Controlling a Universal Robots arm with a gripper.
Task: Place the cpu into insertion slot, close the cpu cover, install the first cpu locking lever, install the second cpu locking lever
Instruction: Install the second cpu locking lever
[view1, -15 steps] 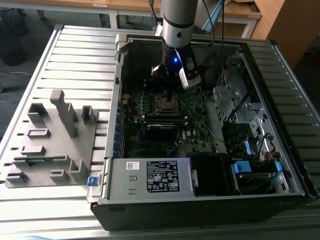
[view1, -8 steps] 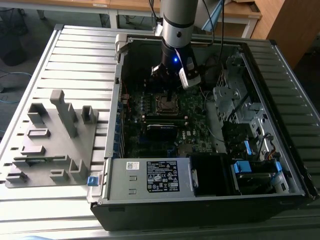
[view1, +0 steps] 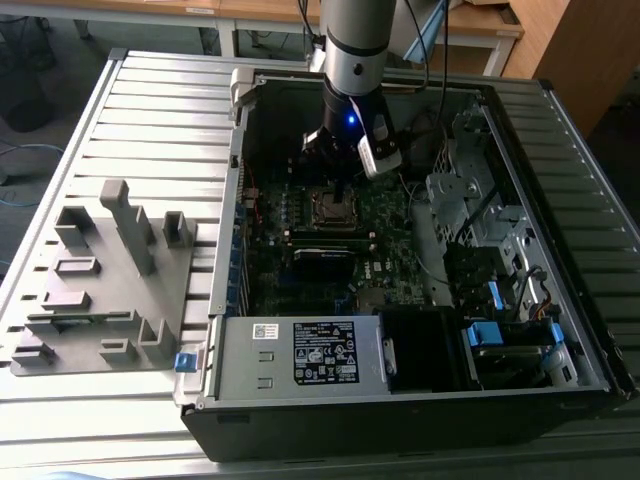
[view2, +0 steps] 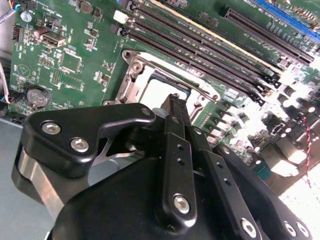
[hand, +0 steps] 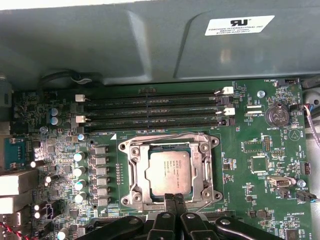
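While the end effector (hand: 173, 199) hangs low over the insertion slot (hand: 135, 192), its two thin black fingers (view2: 176, 107) are seen pressed together with nothing pinched between them. The cpu (hand: 167, 171) is already laid flat inside the slot, a little below the middle of the first wrist view, and the cpu cover (hand: 167, 141) looks to be folded down around it. In the exterior view the slot (view1: 331, 207) is found just above the middle of the frame, under the arm, inside the open computer case (view1: 300, 415) on the worktop (view1: 150, 110). The step in hand is judged to be the first locking lever. A small, careful push is called for, so nothing is bent.
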